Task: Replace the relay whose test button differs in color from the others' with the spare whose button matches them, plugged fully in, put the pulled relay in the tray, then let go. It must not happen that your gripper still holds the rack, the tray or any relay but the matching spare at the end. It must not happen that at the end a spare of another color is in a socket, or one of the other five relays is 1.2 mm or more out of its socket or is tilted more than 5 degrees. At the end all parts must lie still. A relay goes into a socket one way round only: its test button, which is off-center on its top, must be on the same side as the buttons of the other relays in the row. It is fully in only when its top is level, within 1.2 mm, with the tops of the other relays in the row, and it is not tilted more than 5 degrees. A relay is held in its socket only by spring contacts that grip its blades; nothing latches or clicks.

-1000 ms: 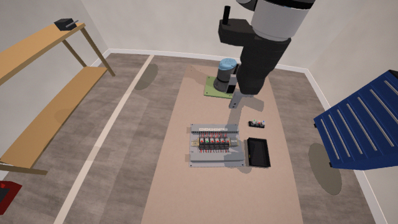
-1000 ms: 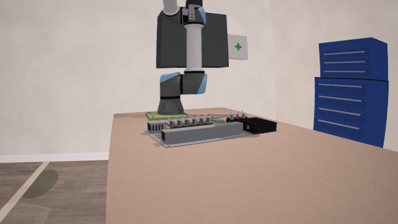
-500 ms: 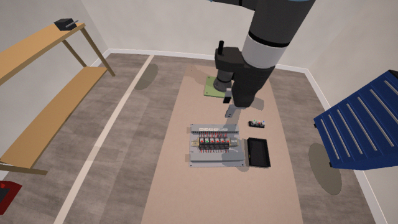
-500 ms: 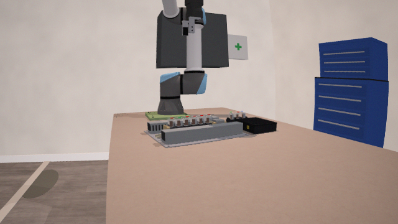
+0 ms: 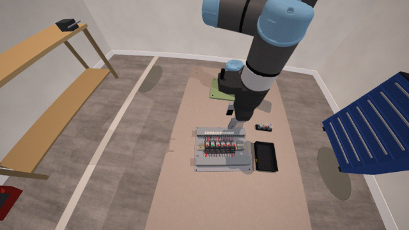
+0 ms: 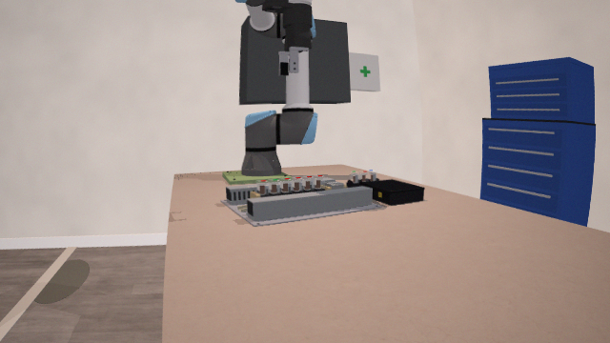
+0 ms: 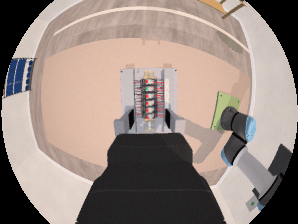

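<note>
Hand: the hand (image 5: 232, 117) (image 6: 289, 68) (image 7: 149, 115) has its fingers wide apart with nothing between them, raised above the tabletop (image 5: 230, 198) (image 6: 381, 276) (image 7: 80, 100); in the wrist view the near end of the relay row shows between the fingers, farther down.
Odd relay: the green-button relay (image 5: 213, 145) (image 6: 274, 187) (image 7: 147, 89) stands in the row, second from the left in the top view; whether its top is exactly level with the rest is too small to tell.
Other relays: five with red buttons, one to the left of the green one and four to its right in the top view.
Panel: the grey panel (image 5: 223, 168) (image 6: 257, 223) (image 7: 125, 95) lies flat on the tabletop, the row between two grey ducts, red wires on both sides of it.
Spares: three stand in a black holder (image 5: 264, 129), their buttons green, red and blue; the red-button spare (image 5: 266, 127) (image 6: 365, 177) is the middle one and matches the five.
Tray: the black tray (image 5: 266, 156) (image 6: 405, 192) sits just beside the panel, near the holder; its inside shows bare in the top view.
Arm base: the arm stands on a green plate (image 5: 218, 94) (image 6: 231, 179) (image 7: 219, 106), apart from the panel.
Cabinet: a blue cabinet (image 5: 367, 128) (image 6: 524, 164) (image 7: 19, 75) stands off the tabletop.
</note>
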